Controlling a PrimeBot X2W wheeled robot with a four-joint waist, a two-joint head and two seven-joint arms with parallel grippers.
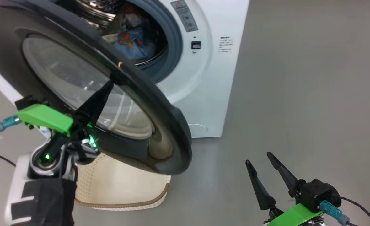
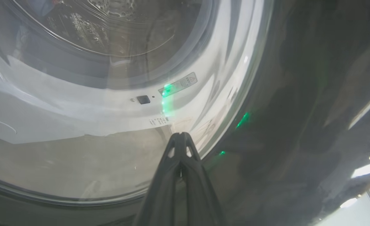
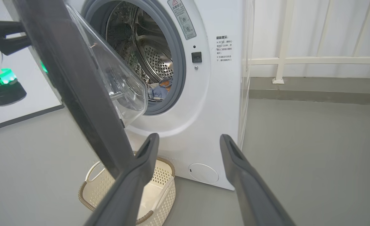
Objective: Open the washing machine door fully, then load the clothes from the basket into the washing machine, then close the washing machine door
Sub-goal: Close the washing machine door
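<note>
Door: the washing machine door (image 1: 62, 75) stands half-open above the basket (image 1: 122, 188).
Left gripper (image 1: 111, 82): fingers pinched together, tips against the door's black ring (image 1: 159, 106).
Right gripper (image 1: 257, 158): jaws wide, empty.
Clothes (image 1: 134, 39): inside the drum (image 3: 153, 53).

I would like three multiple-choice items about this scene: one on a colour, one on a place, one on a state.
1. The rim of the basket is: A) brown B) red C) blue
2. The clothes lie: A) in the basket B) in the drum C) in the right claw
3. The right claw is: A) open, empty B) shut on cloth C) shut, empty
Answers: 1 A, a brown woven band edges it; 2 B, blue cloth shows inside the drum; 3 A, its fingers stand apart with nothing between.
</note>
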